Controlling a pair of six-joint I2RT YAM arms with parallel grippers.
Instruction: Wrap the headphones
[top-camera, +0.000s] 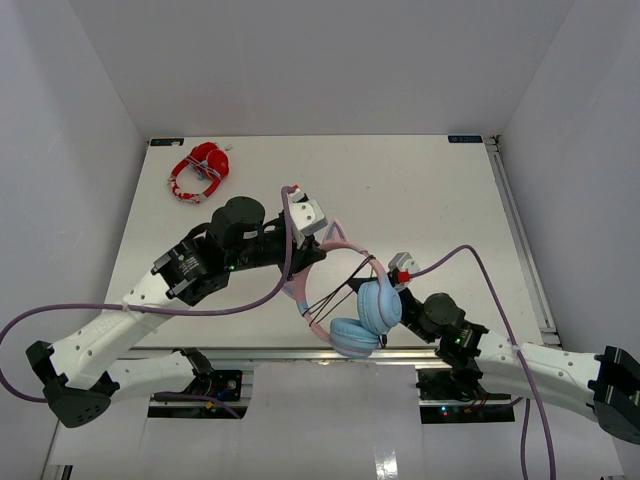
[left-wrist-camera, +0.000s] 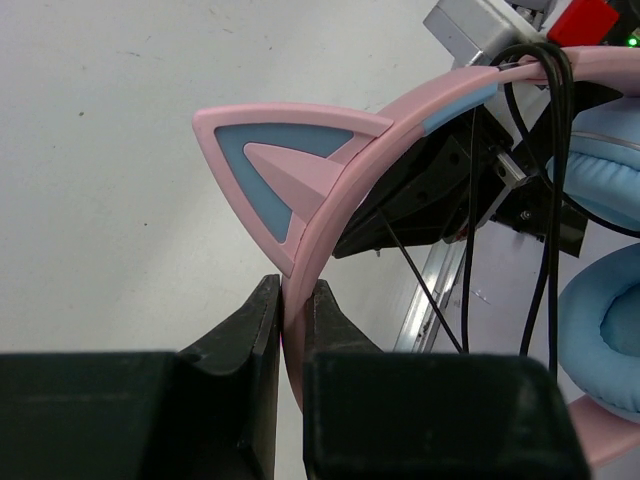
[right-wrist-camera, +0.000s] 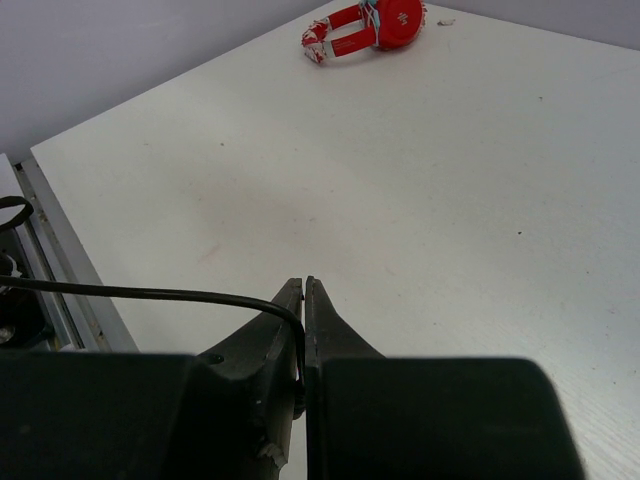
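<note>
The headphones (top-camera: 352, 312) hang above the table's front edge, pink cat-ear headband (left-wrist-camera: 400, 140) over light blue ear cups (top-camera: 378, 305). My left gripper (left-wrist-camera: 292, 290) is shut on the headband just below a cat ear (left-wrist-camera: 285, 165); from above this left gripper (top-camera: 316, 250) sits at the band's top. Thin black cable (left-wrist-camera: 550, 200) runs in several strands across the band. My right gripper (right-wrist-camera: 305, 285) is shut on the cable (right-wrist-camera: 150, 293), which bends down between its jaws. In the top view the right gripper (top-camera: 385, 275) reaches behind the upper ear cup.
Red-and-white headphones (top-camera: 200, 170) lie at the table's far left corner, and the right wrist view also catches these red-and-white headphones (right-wrist-camera: 370, 25). A metal rail (top-camera: 520, 230) runs along the table's right edge. Purple arm cables loop near both arms.
</note>
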